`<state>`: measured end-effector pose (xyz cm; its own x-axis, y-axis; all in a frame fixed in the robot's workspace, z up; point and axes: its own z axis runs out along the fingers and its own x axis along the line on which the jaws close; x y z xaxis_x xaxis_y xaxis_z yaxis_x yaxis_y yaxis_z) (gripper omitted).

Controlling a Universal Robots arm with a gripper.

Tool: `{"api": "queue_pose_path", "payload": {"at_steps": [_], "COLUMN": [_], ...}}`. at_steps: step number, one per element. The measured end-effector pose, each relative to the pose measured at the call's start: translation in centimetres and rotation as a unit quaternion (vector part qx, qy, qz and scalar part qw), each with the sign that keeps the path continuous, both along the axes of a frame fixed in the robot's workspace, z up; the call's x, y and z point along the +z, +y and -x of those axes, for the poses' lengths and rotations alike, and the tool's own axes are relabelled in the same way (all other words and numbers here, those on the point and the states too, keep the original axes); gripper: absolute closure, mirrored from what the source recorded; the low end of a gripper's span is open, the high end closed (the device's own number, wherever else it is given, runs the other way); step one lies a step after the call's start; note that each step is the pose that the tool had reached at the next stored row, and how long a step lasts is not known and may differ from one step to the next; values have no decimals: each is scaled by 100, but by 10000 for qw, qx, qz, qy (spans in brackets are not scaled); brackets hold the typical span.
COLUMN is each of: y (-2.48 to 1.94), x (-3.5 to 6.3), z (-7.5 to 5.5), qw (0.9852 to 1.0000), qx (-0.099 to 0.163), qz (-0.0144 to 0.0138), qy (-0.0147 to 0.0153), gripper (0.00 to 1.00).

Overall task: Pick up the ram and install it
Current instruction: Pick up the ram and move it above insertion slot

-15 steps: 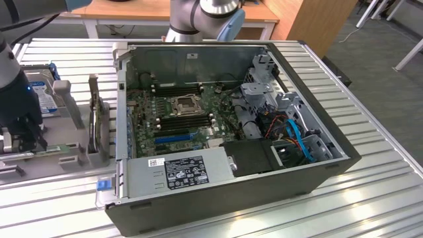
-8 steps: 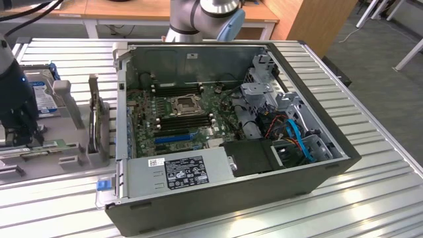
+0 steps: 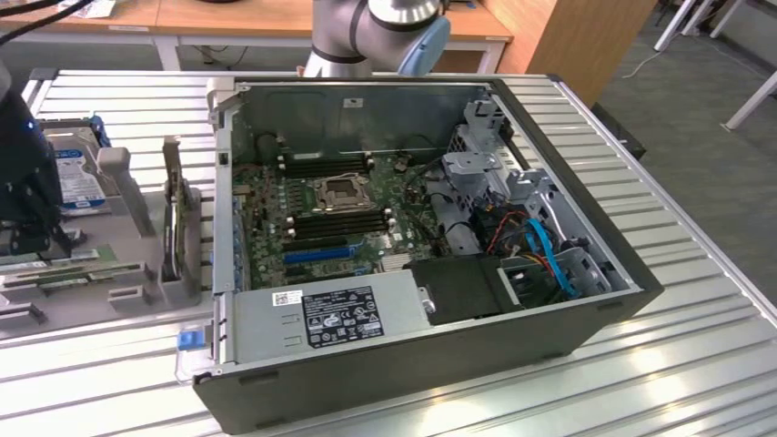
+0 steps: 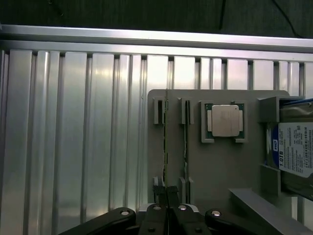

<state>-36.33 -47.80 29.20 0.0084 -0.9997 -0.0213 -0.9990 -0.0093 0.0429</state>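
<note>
Where the grey holder (image 4: 220, 166) rests on the ribbed metal desk (image 4: 73, 122), we find the ram (image 4: 165, 142) held on edge above the holder's outermost slot, right along the holder's border. The end effector (image 4: 167, 193) is around the middle of that stick. Its fingers are drawn together, with only a thin seam between them in line with the board, so we read it as clamped on the ram, which is lifted clear of its slot. A second stick (image 4: 186, 142) stands in the next slot, close alongside, leaving little room on that side. Past the holder's border on the other side, open desk slats run out to a raised rim. Deeper into the holder lie a square silver processor (image 4: 224, 121) and a hard drive (image 4: 296, 152), the drive cut off by the frame. Seen edge-on, the ram hides its chips and label from us. In the exterior view, the open computer case (image 3: 583, 309) stands beside the holder, to the exterior view's right.
</note>
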Motion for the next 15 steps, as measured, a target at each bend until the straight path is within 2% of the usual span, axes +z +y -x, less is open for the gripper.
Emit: {"api": "queue_pose_path", "payload": {"at_steps": [15], "y": [0], "x": [370], "z": [-4], "qw": [10000], "qx": [0], "qz": [0], "qy": [0], "gripper": [89]}}
